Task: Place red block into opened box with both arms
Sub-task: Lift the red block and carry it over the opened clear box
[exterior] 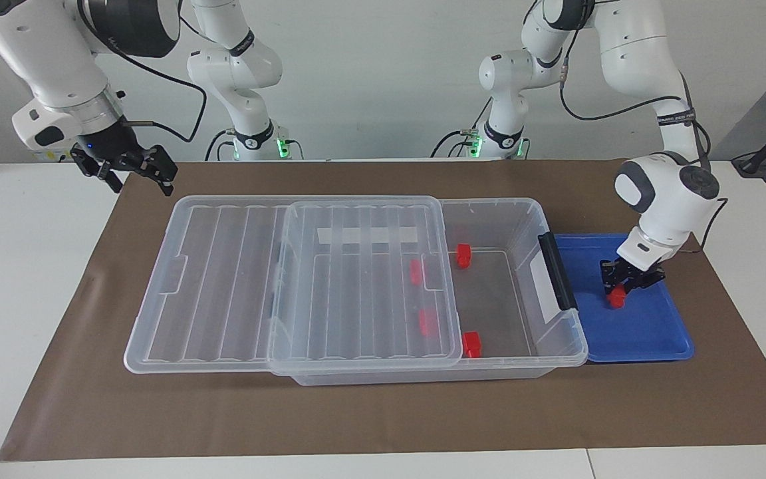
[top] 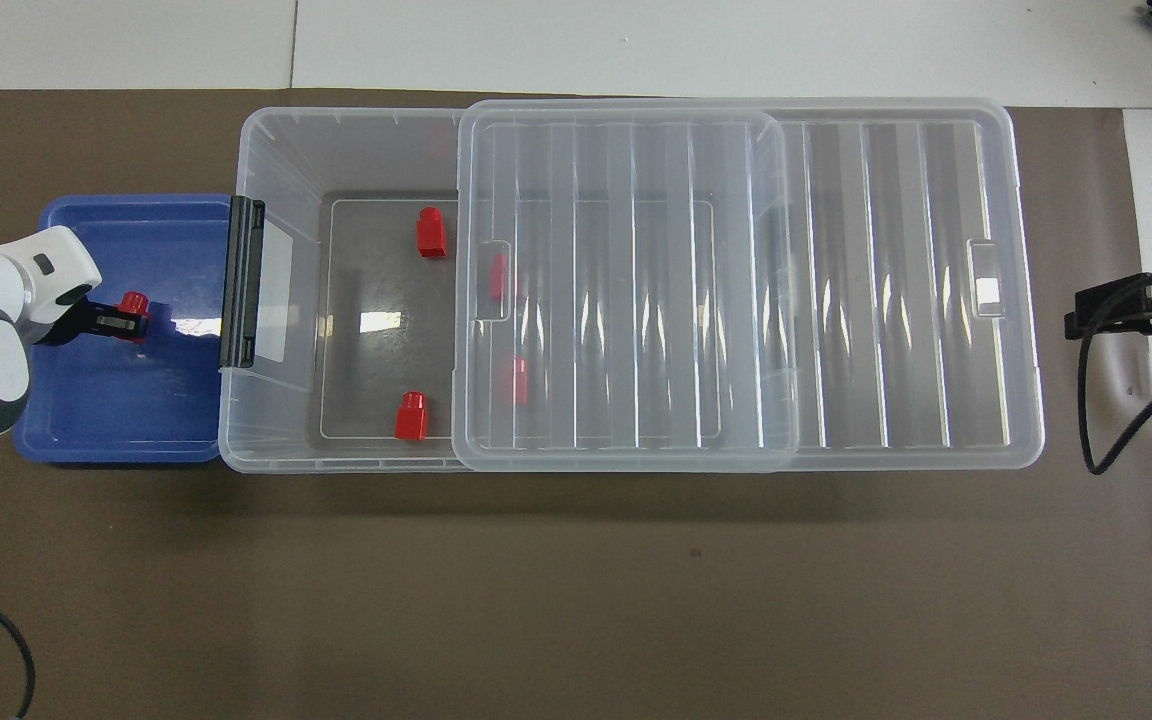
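Observation:
My left gripper (exterior: 619, 291) (top: 126, 320) is down in the blue tray (exterior: 649, 332) (top: 116, 420), shut on a small red block (exterior: 617, 299) (top: 133, 303). I cannot tell whether the block is off the tray floor. Beside the tray stands the clear box (exterior: 489, 200) (top: 336, 112). Its ribbed lid (exterior: 356, 279) (top: 626, 290) is slid toward the right arm's end, baring the end by the tray. Several red blocks lie inside, two in the bare part (exterior: 463, 255) (exterior: 471, 344) and two under the lid. My right gripper (exterior: 142, 181) (top: 1086, 315) waits open above the mat at the lid's outer end.
The box's black clip handle (exterior: 558, 271) (top: 242, 282) sits on the rim between the tray and the box's opening. A brown mat (exterior: 383, 419) covers the table under everything. A black cable (top: 1101, 420) hangs from the right arm.

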